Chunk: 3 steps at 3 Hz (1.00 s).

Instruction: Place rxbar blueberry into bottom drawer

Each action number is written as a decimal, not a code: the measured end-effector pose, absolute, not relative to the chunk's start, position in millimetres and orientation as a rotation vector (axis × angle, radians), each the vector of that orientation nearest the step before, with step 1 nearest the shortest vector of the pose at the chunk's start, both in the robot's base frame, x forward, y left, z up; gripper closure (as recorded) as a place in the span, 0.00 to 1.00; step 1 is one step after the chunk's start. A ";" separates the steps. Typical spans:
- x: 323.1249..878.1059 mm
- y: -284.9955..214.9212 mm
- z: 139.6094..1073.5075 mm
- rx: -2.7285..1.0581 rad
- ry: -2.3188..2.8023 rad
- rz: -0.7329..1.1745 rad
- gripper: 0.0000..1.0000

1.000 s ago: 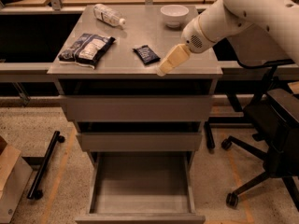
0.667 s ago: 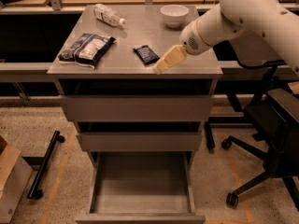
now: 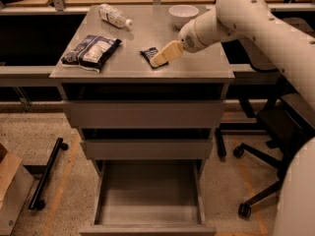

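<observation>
Gripper (image 3: pixel 158 59) is at the rxbar blueberry's (image 3: pixel 146 53) right edge; open or closed, cannot tell; grab its middle, lift straight up.

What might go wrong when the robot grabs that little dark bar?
The gripper is right at the flat rxbar on the cabinet top, so it may just shove the bar along instead of lifting it. The open bottom drawer is far below; if the bar is let go early, it might land on the floor.
</observation>
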<state>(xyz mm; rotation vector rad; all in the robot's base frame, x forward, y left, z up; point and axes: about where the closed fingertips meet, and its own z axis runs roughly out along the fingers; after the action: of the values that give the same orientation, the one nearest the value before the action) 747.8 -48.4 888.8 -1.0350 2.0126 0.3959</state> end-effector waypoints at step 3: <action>811.0 -13.7 844.2 -0.960 2.053 0.473 0.00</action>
<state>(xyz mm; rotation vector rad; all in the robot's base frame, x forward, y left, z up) 811.0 -13.7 844.2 -0.9603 2.0533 0.4733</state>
